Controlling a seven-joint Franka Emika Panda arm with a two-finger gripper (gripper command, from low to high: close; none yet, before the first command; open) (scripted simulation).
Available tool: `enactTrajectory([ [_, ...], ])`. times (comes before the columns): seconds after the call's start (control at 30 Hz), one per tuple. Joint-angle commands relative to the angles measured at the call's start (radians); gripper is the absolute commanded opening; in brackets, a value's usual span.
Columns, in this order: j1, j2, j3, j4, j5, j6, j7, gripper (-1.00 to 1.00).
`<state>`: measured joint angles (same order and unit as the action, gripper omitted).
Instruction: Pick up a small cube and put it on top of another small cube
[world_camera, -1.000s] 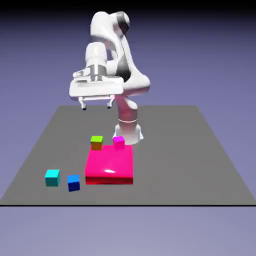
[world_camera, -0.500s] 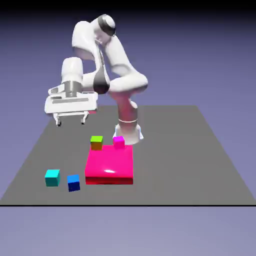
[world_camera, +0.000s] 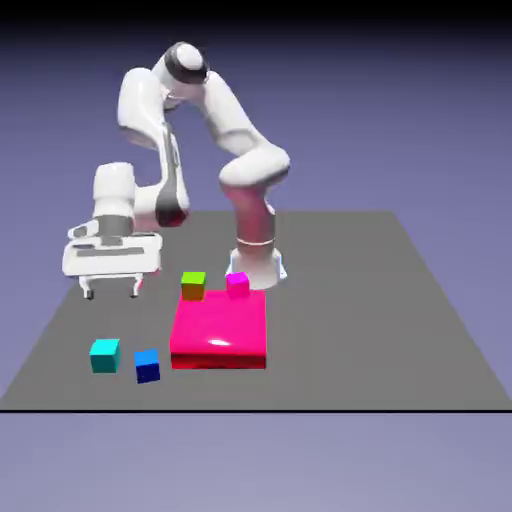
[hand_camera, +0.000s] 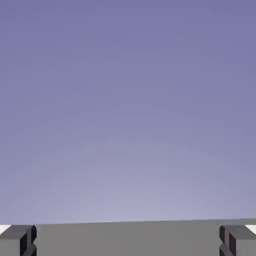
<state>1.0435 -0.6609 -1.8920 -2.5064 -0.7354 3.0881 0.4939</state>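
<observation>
White jointed arm (world_camera: 240, 120) bent over toward the exterior view's left; two-finger gripper (world_camera: 111, 292) points down, jaws spread wide, nothing between them. Small plain cyan cube (world_camera: 105, 357) sits near the dark grey table's (world_camera: 350, 330) front-left corner.

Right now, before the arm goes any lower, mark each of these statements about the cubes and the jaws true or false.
1. The jaws are open with nothing between them. True.
2. The cyan cube sits on top of the dark blue cube. False: they stand apart, side by side on the table.
3. The magenta cube is nearer the robot's base than the cyan cube is. True.
4. The hand view shows the green cube. False: it shows only backdrop, a strip of grey and the finger tips.
</observation>
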Motion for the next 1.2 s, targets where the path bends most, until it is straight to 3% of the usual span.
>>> enactTrajectory([
  [0.0,0.02,-0.002,-0.036,0.006,-0.014,0.001,-0.005,0.0],
  [0.37,0.202,-0.018,-0.371,0.059,-0.144,0.01,-0.048,0.0],
  [0.7,0.55,-0.106,-0.684,0.182,-0.153,0.162,0.002,0.0],
  [0.73,0.55,-0.106,-0.684,0.182,-0.153,0.162,0.002,-1.0],
  [1.17,0.171,0.061,-0.284,0.043,-0.04,0.018,0.001,-1.0],
])
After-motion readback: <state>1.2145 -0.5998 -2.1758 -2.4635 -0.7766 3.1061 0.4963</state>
